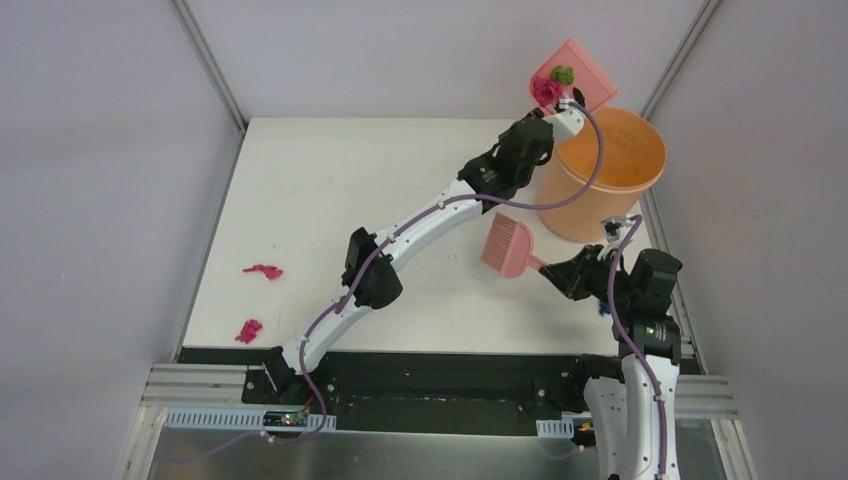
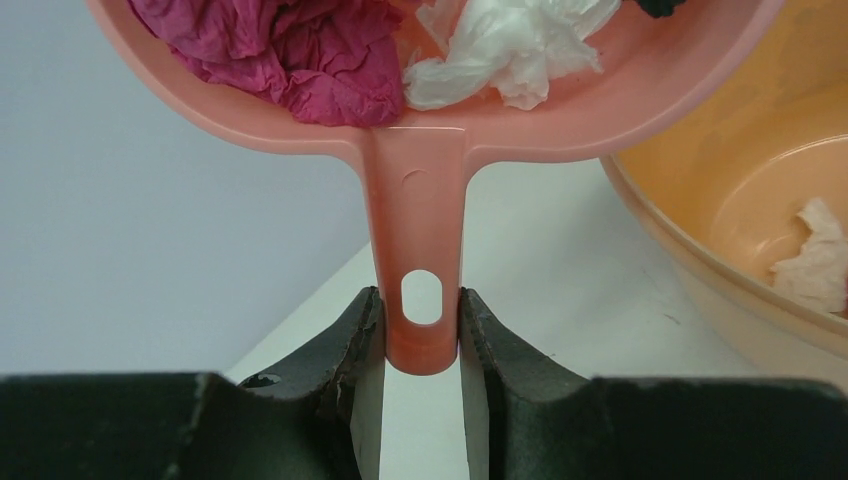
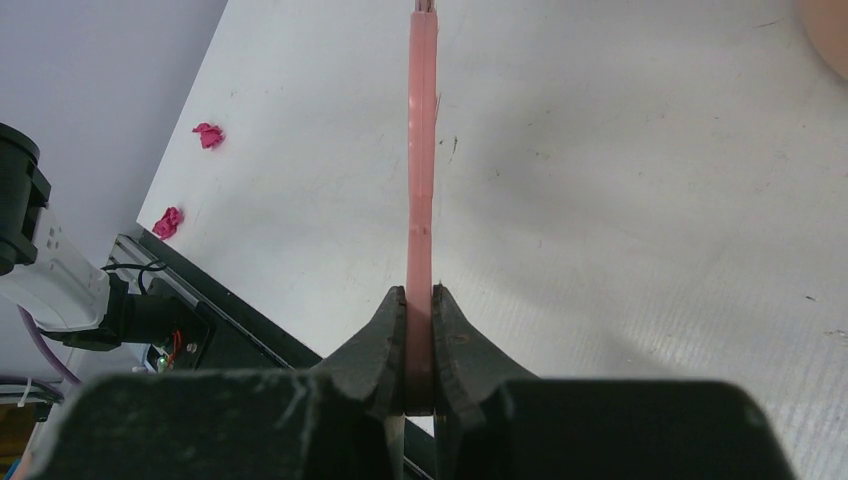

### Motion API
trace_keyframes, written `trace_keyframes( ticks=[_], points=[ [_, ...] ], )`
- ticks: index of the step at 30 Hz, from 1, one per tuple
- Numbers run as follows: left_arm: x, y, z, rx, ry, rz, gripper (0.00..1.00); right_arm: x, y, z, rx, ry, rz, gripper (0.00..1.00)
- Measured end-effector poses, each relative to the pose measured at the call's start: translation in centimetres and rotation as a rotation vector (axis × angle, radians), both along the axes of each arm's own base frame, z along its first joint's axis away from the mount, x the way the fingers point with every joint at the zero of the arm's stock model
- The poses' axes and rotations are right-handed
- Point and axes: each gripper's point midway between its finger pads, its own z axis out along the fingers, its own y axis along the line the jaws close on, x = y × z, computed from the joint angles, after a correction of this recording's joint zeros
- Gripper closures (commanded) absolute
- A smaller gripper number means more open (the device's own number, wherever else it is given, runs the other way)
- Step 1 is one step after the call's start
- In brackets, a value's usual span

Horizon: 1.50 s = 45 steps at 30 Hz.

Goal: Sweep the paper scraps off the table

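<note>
Top external view: a white table (image 1: 320, 190) with an orange bucket (image 1: 620, 170) at its far right corner
Left arm: the left end effector (image 2: 422, 320) is clamped on the tip of the pink dustpan (image 2: 418, 200) handle, one finger on each side of the hanging hole
Dustpan position: lifted off the table and held at the far left rim of the bucket
Dustpan load: paper scraps (image 2: 290, 50) – a magenta wad beside a white wad (image 2: 510, 50) in the left wrist view, and a green wad (image 1: 563, 74) seen from above
Bucket contents: one pale crumpled piece (image 2: 815, 260) lies inside
Right arm: the right end effector (image 3: 420, 300) is closed tight on the thin handle of the pink brush (image 1: 510, 247)
Brush position: bristles point left and away, just in front of the bucket; whether they touch the table I cannot tell
Scraps on the table: two magenta bits (image 1: 263, 271) and (image 1: 248, 330) lie near the left edge, apart from each other and well apart from both arms' tips
</note>
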Motion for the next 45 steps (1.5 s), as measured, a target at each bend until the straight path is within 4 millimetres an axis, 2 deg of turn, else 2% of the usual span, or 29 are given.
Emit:
trace_keyframes(
  ticks=[7, 10, 14, 20, 28, 32, 45],
  points=[
    [-0.5, -0.4, 0.7, 0.213, -0.146, 0.017, 1.0, 0.4, -0.1, -0.6, 0.007, 0.039, -0.001, 1.0],
    [-0.3, -0.4, 0.4, 0.294, -0.193, 0.03, 1.0, 0.5, -0.1, -0.8, 0.009, 0.052, -0.002, 1.0],
    [-0.2, -0.7, 0.2, 0.367, -0.237, 0.029, 1.0, 0.4, -0.1, -0.8, 0.011, 0.054, -0.003, 1.0],
    [0.3, -0.8, 0.9, 0.462, -0.33, 0.026, 1.0, 0.4, -0.1, -0.7, 0.014, 0.052, -0.004, 1.0],
    [0.8, -1.2, -0.2, 0.608, -0.419, 0.006, 1.0, 0.4, -0.2, -0.7, 0.017, 0.053, -0.012, 1.0],
    [0.8, -1.5, -0.4, 0.637, -0.452, -0.004, 1.0, 0.4, -0.2, -0.5, 0.017, 0.043, -0.014, 1.0],
    [0.3, -1.7, 1.2, 0.597, -0.489, 0.013, 1.0, 0.3, -0.2, -0.4, 0.016, 0.035, -0.013, 1.0]
  ],
)
